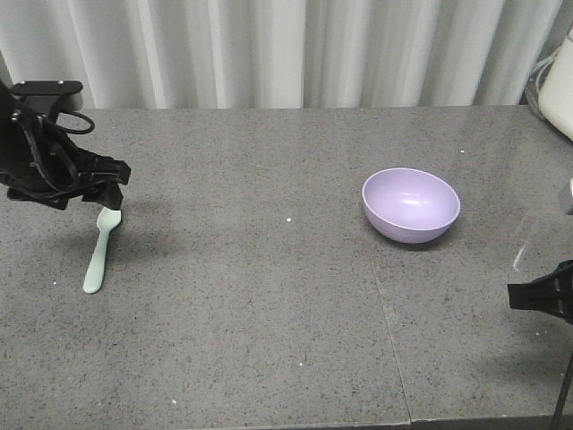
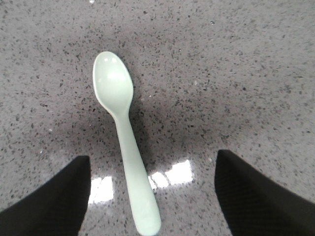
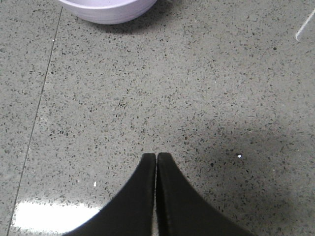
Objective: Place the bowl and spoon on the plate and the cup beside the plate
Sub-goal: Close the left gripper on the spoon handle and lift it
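Table: grey speckled stone top, filled most of the front view; a thin seam ran from centre-right down to the lower edge.
Curtain: white, pleated, across the top of the frame behind the table.
Bowl: lavender, upright on the table at right of centre in the front view, nothing in it. In the right wrist view only its lower wall showed, cut off by the top left edge.
Left gripper: black, at the left edge of the front view, just above the upper end of the spoon. In the left wrist view its two fingers sat in the lower corners, spread wide, with nothing in their grasp.
Right gripper: fingers pressed together tip to tip, nothing between them, over bare table below the bowl. In the front view it was mostly cut off by the lower right edge.
Spoon: pale mint green, lying flat on the table at the left, well apart from the bowl. In the left wrist view its handle lay between the spread fingers, touching neither.
White object: upper right corner, cut off by the edge; could not tell what it was.
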`<state>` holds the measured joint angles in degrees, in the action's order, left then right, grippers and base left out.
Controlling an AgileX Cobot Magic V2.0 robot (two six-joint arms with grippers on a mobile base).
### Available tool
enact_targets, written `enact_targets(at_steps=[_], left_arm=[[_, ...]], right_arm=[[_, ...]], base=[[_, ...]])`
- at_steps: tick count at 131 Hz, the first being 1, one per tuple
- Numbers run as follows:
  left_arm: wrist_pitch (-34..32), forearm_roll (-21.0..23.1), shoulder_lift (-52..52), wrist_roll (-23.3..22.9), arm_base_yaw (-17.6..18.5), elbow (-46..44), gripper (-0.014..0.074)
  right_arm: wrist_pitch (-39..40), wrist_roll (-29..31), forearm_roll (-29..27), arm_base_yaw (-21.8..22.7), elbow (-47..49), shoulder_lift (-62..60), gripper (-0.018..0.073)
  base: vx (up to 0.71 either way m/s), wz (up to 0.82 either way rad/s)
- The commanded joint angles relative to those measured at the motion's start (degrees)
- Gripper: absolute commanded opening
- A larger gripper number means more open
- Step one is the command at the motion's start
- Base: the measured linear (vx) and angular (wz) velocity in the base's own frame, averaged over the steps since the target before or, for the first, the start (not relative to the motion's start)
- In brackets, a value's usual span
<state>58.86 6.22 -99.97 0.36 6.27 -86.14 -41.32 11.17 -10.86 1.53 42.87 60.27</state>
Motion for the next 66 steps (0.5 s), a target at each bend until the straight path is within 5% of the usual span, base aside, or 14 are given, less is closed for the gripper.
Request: enact_targets(at_steps=[1,26,66], left_arm=[[-1.15,-1.03,0.24,-0.79,0.42,-2.58,0.0486],[-1.93,-6.22,-3.01,-3.85,0.42,-2.52,0.0470],[-1.00,-6.22,-6.53,-5.30,0.42,-2.52,0.0470]], right_arm=[[2.39,0.62,-0.26,0.05,1.89,-0.84,-0.0007],[2.39,0.68,-0.26,0.05,1.89,-0.84,-0.0007],[2.33,0.68,-0.26,0.05,1.89,-0.84,-0.0007]], base=[[0.00,0.00],[0.00,0.00],[0.00,0.00]])
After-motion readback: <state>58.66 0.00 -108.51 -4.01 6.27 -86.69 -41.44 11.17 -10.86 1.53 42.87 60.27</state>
